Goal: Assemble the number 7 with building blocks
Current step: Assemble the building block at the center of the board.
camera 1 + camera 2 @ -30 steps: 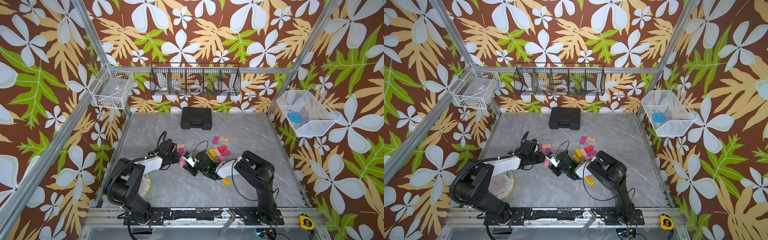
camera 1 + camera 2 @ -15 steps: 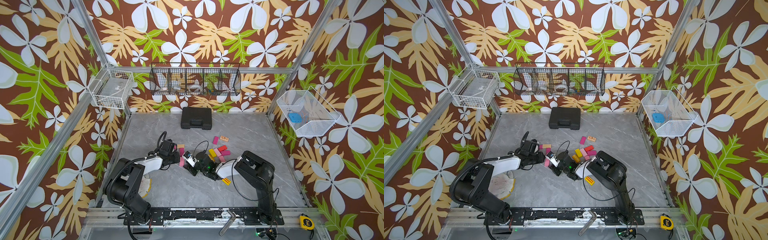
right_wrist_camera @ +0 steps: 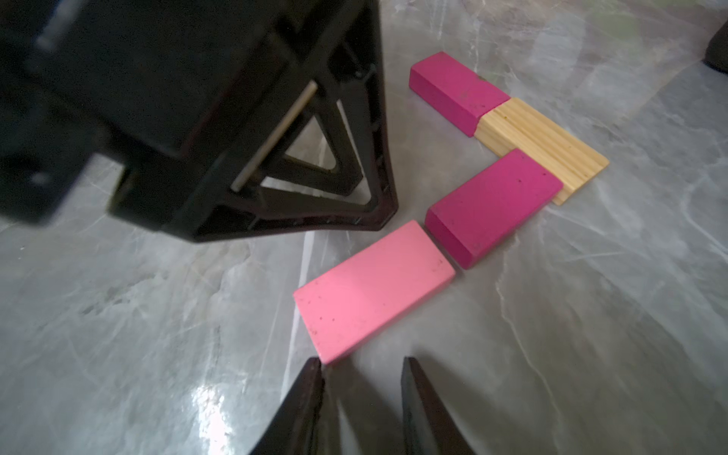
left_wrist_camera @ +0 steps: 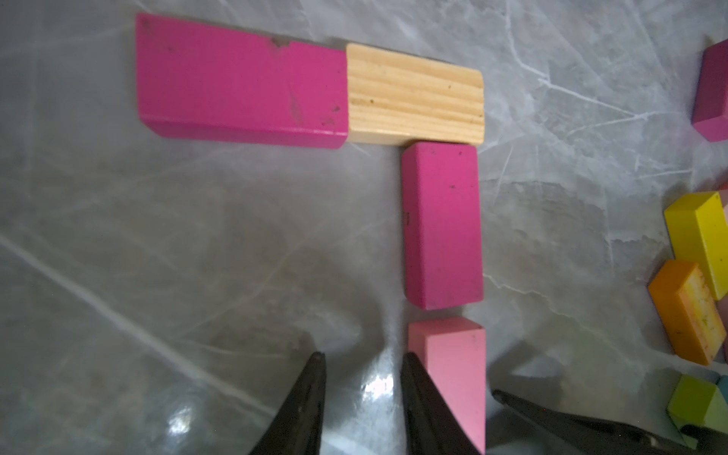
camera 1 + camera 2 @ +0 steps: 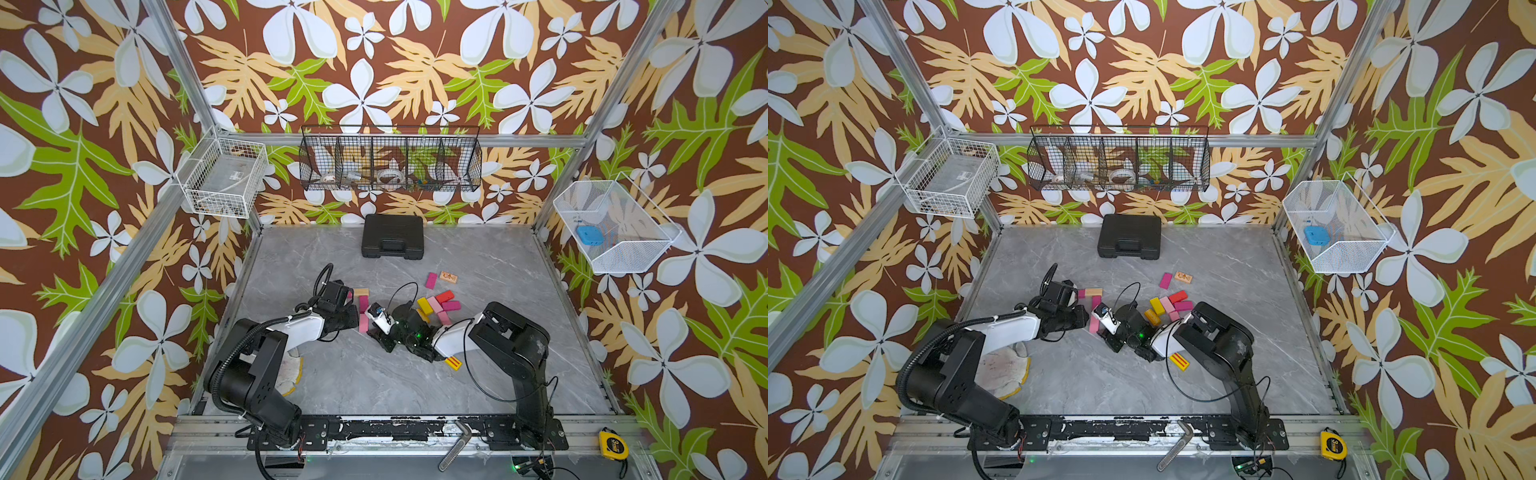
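The left jaws are seen slightly spread and empty just beside the light pink block (image 3: 374,291), the right jaws likewise spread at its end.

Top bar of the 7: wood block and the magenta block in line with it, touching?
Touching. In the left wrist view the wood block butts end to end against the magenta block, with no table showing between them.
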Controlling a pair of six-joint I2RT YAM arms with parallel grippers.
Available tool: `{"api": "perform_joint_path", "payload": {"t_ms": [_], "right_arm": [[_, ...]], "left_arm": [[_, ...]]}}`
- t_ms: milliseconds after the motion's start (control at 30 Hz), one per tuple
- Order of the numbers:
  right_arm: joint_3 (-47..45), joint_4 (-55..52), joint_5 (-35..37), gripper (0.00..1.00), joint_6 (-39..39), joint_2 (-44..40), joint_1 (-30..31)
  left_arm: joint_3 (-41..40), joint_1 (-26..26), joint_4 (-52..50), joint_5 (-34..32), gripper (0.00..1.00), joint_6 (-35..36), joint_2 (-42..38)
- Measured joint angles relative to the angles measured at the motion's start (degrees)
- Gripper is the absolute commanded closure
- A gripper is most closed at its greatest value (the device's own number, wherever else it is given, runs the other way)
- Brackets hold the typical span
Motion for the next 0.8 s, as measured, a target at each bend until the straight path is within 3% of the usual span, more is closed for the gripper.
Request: {"api": "perform_joint_path", "payload": {"t_ms": [800], "right_arm": [[3.8, -1.11, -0.17, 0.65, 0.0, 2.56, -0.02]], "left_arm": [[-0.15, -0.02, 0.83, 0.61, 0.65, 0.02, 0.22]]}}
